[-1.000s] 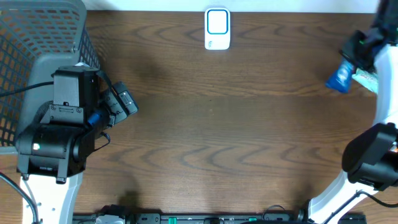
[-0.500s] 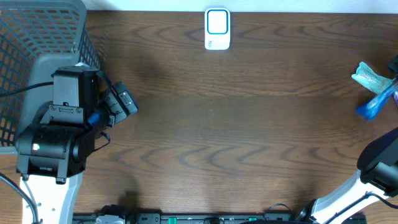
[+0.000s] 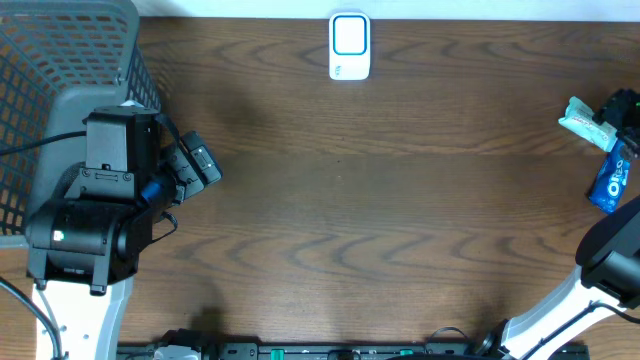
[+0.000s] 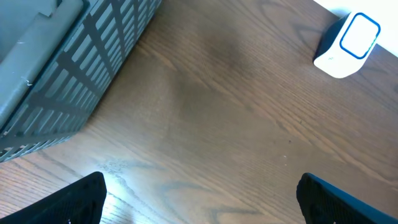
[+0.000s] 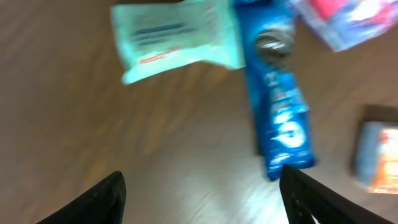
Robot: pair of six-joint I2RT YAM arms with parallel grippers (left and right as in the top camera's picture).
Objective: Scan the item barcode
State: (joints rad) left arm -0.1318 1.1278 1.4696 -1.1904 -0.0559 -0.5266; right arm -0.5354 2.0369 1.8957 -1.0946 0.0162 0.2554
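Both sets of jaws stand wide and empty; blue packet lies on table beside green pack.

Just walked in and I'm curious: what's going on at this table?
Two robot arms are meant to scan an item's barcode. The right arm hovers with open jaws over a blue packet lying on the table beside a teal packet, holding nothing. The left arm rests near the grey basket, jaws open too. The white scanner stands at the table's far edge.
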